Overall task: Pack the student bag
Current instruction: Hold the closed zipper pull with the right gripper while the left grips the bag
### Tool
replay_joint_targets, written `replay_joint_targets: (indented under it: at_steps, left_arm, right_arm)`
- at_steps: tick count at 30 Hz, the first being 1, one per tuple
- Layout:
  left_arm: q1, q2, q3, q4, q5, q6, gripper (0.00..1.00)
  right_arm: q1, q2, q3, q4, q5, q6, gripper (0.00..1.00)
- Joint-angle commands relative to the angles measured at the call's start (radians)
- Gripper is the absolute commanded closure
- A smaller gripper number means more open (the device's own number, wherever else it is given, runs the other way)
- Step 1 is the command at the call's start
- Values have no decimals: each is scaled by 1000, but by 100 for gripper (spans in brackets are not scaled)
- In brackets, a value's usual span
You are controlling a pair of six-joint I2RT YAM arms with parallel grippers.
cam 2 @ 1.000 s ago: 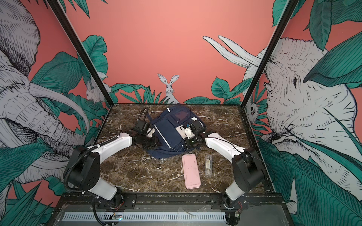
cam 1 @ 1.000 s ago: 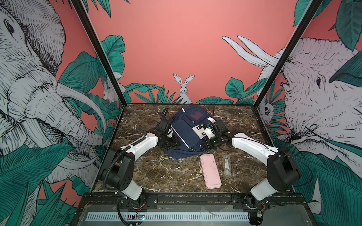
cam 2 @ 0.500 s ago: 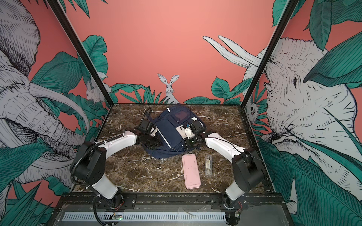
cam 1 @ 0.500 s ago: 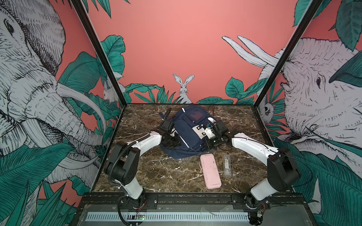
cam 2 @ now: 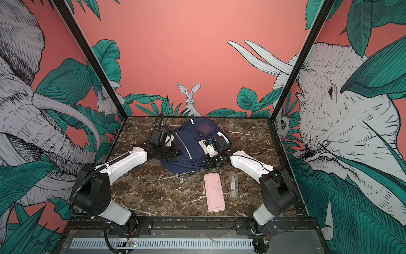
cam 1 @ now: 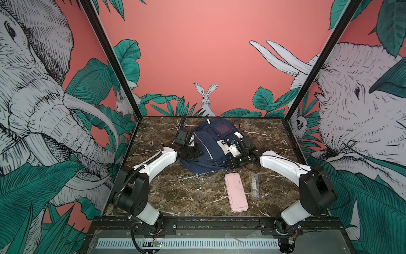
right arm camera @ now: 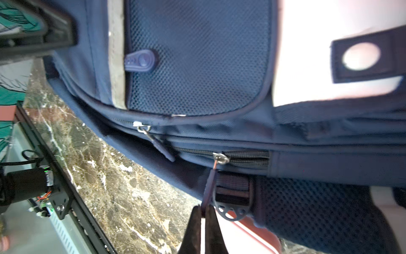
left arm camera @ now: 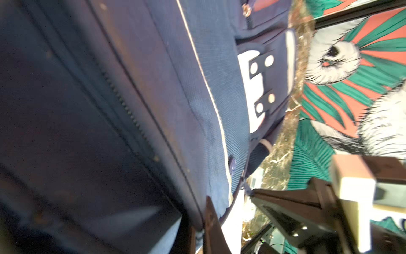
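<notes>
The bag [cam 1: 208, 151] lay at the back middle of the table [cam 1: 175, 193], the left gripper [left arm camera: 198, 222] pinched shut on its side fabric and the right gripper [right arm camera: 204, 216] clamped tight on a zip pull [right arm camera: 208, 189].

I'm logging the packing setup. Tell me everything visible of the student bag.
The student bag is navy fabric with mesh panels, white patches, a grey reflective stripe and a dark square patch. It lies front up toward the back of the marble table. The right gripper is shut on one zipper pull; the left gripper is shut on its side fabric.
</notes>
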Motion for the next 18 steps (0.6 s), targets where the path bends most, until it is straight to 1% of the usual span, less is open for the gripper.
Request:
replay_joint_targets:
  at_steps: [1,7,11,13,16,17,18]
  left_arm:
    - [4,-64,30,184,40,-41,100]
    - [4,-75,36,207,30,-63,100]
    - [4,-75,36,218,11,-71,100]
    - [6,-79,35,217,0,-70,100]
    - [16,-83,41,198,-4,-64,100]
    - [18,-84,40,198,-1,-62,100]
    - [19,-84,43,193,2,-60,100]
  right_arm:
    - [12,-31,-13,64,-103,30,100]
    - [15,-42,-31,135,-184,77,100]
    - [19,-55,-30,144,-196,86,100]
    - [18,-69,-22,105,-150,68,100]
    - [16,-82,-4,23,7,42,100]
    - [16,-80,8,-14,63,30,95]
    - [15,-78,16,-37,111,26,92]
